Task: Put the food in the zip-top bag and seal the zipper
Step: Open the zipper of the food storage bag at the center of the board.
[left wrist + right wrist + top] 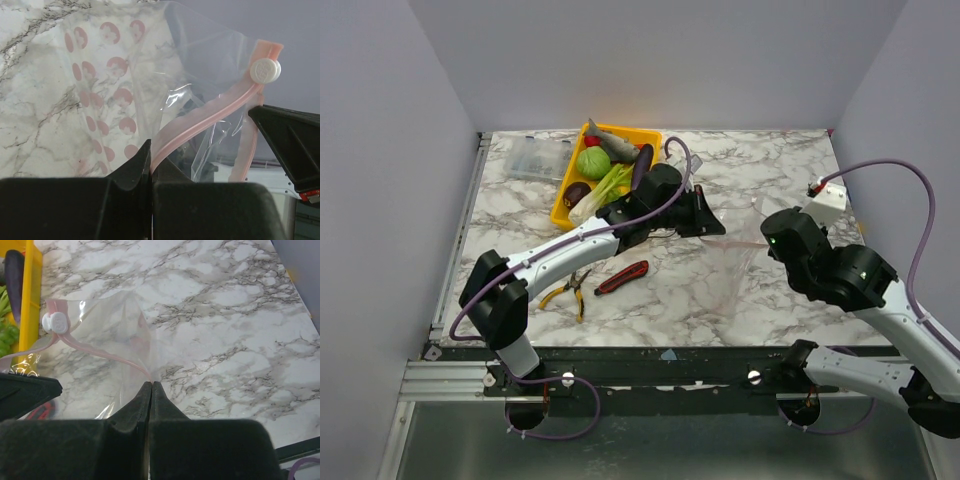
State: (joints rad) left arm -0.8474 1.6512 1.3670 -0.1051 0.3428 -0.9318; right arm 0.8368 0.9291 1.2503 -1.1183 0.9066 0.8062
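Observation:
The clear zip-top bag (738,265) lies between my two grippers, its pink-dotted film (107,75) slack over the marble. My left gripper (150,152) is shut on the pink zipper (200,122); the white slider (265,70) sits near the strip's far end. In the right wrist view my right gripper (151,385) is shut on the same zipper (95,351), with the slider (54,322) to its left. In the top view the left gripper (710,222) and right gripper (767,240) face each other. The food, including cabbage (593,162), fish (610,143), eggplant (642,165) and leek (603,192), lies in the yellow tray (563,208).
Yellow-handled pliers (570,290) and a red-black utility knife (622,277) lie on the marble near the left arm. A clear hard box (538,157) stands left of the tray. Grey walls close in the table on three sides.

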